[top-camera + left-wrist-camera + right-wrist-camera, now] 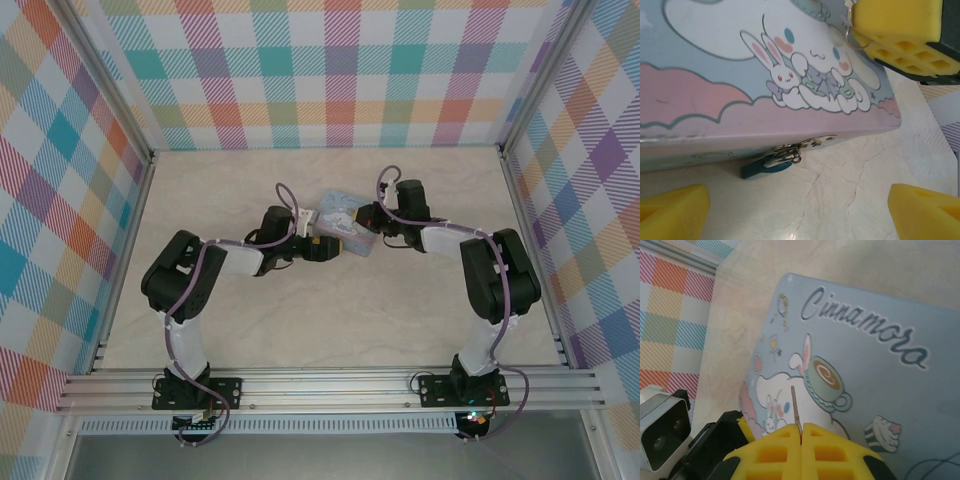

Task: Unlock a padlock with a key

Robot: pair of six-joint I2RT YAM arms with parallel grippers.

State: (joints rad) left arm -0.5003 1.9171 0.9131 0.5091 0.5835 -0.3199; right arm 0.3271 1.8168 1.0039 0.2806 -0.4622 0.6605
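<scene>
While the right jaws are pressed together on the key (794, 407), its thin blade stands clear of the yellow pads (775, 452) and points out over the printed lid of the tin (880, 390). Gripping the key by its head end leaves the working length free for insertion. From the left wrist, a small wire ring (856, 36) hangs beside those same pads, above the lid's far right corner.

The padlock (762, 169) hangs by its silvery shackle (786, 158) from the hasp (812, 142) on the tin's side wall, which faces the left wrist camera. Its blue body is tipped leftward and lies at, or just above, the counter (840, 200); the keyhole cannot be made out.

The left jaws are spread wide and empty, with a yellow fingertip (672, 210) at each lower corner of the view and the padlock between and a little ahead of them. That stance suits closing on the lock body to steady it. In the overhead view the tin lies at mid-counter between the two wrists.

Judged from this layout, the lock is shut and the key is well apart from it, above the lid and not at the hasp side, so insertion has not begun. Alignment is the likely difficulty, since key and lock are both very small and the lock hangs loose.
</scene>
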